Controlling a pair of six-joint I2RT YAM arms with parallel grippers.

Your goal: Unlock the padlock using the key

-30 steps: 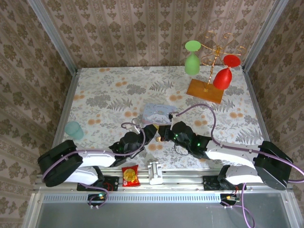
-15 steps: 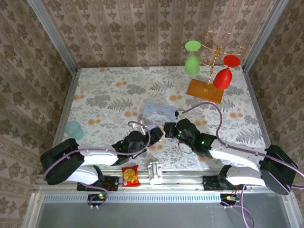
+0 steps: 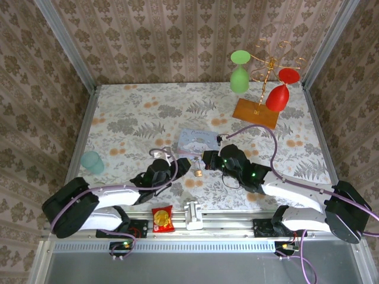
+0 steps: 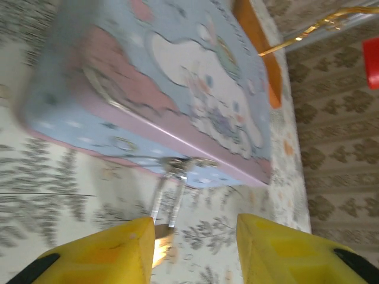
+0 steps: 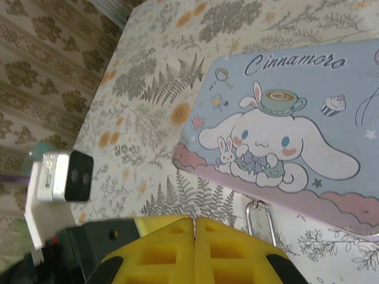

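Table: flower-patterned top (image 3: 130, 118), patterned walls on three sides.
Tin: pale blue with a cartoon lid (image 3: 198, 141), flat near the middle of the table, just ahead of both grippers.
Stand: gold wire on an orange wooden base (image 3: 255, 112), far right corner; green glass (image 3: 239, 74) and red glass (image 3: 279, 92) hung upside down from it.
Left gripper: (image 4: 195, 229) low at the tin's near edge; yellow fingers parted, gap clearly wider than the padlock (image 4: 163, 245), nothing clamped.
Right gripper: (image 5: 193, 222) close beside the left one, facing the same edge of the tin; fingers pressed together with no gap; cannot tell what, if anything, is pinched between them.
Cup: teal (image 3: 92, 161), left edge of the table, well apart from the tin.
Packet: red and yellow (image 3: 162, 219), on the near rail between the arm bases, beside a white block (image 3: 193, 214).
Padlock: silver shackle hooked through the clasp on the tin's near side; brass body on the table, beyond the left fingertips and clear of both of them.
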